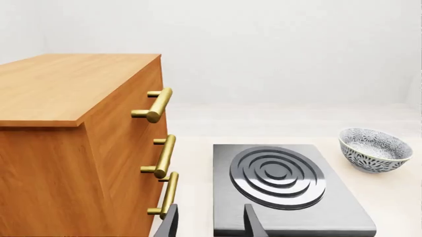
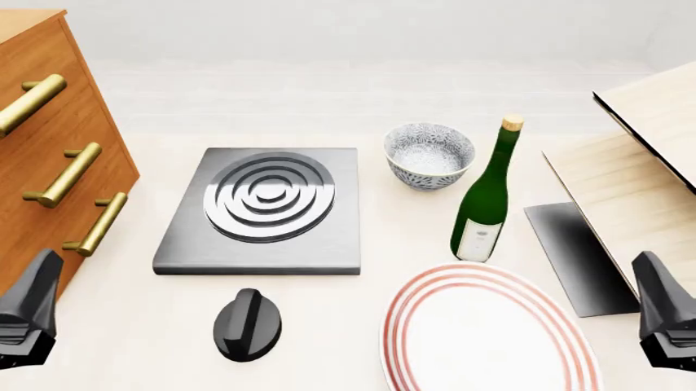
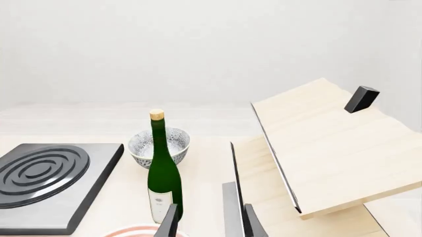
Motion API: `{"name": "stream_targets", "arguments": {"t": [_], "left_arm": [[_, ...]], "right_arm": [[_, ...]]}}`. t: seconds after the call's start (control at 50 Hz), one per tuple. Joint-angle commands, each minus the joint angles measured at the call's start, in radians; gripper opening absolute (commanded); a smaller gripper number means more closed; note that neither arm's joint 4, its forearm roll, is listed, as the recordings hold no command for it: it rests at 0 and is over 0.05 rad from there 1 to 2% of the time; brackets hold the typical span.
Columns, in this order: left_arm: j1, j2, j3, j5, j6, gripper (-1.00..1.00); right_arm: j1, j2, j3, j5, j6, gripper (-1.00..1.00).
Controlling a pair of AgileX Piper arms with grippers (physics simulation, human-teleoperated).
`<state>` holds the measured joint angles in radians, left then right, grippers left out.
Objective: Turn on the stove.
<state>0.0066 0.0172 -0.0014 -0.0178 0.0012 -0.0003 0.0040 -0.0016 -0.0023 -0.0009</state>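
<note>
The stove (image 2: 261,208) is a flat dark grey slab with silver burner rings, lying left of centre on the table. Its black ridged knob (image 2: 248,324) sits on the table just in front of the slab's near edge. My left gripper (image 2: 28,314) hovers at the near left corner, well left of the knob. In the left wrist view the stove (image 1: 283,187) lies ahead and the left gripper (image 1: 209,217) is open and empty; the knob is out of that view. My right gripper (image 2: 663,314) waits at the near right; the right wrist view shows this gripper (image 3: 207,217) open.
A wooden drawer cabinet (image 2: 55,155) with brass handles stands at the left. A patterned bowl (image 2: 429,153) and a green bottle (image 2: 486,195) stand right of the stove. A white plate (image 2: 484,334) with red rings lies in front. A tilted wooden box (image 2: 641,171) fills the right.
</note>
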Motion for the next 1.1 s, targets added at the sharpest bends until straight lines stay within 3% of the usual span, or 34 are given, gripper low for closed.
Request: {"name": "stream_targets", "arguments": {"t": [0.02, 0.3, 0.44, 0.5, 0.54, 0.82, 1.0, 1.08, 1.1], "left_arm": [[-0.005, -0.015, -0.003, 0.015, -0.004, 1.0], [-0.019, -0.009, -0.035, 0.05, 0.016, 1.0], [-0.036, 0.117, -0.083, 0.021, 0.061, 1.0], [-0.04, 0.186, -0.151, 0.037, 0.074, 1.0], [-0.047, 0.255, -0.209, 0.051, 0.134, 1.0], [-0.161, 0.443, -0.387, 0.145, 0.166, 1.0], [-0.231, 0.534, -0.482, 0.251, 0.121, 1.0], [-0.259, 0.552, -0.506, 0.289, 0.153, 1.0], [-0.267, 0.577, -0.508, 0.292, 0.124, 1.0]], "right_arm": [[-0.001, 0.007, -0.002, -0.004, -0.002, 1.0], [-0.001, 0.003, -0.004, 0.001, 0.0, 1.0], [-0.001, 0.001, -0.006, 0.005, 0.0, 1.0], [-0.001, 0.002, -0.005, 0.003, -0.001, 1.0], [-0.001, 0.002, -0.005, 0.004, -0.001, 1.0], [-0.001, -0.002, -0.011, 0.012, -0.002, 1.0], [-0.001, 0.0, -0.008, 0.007, -0.001, 1.0], [-0.001, 0.0, -0.008, 0.008, -0.001, 1.0], [-0.001, 0.0, -0.008, 0.008, -0.001, 1.0]]}}
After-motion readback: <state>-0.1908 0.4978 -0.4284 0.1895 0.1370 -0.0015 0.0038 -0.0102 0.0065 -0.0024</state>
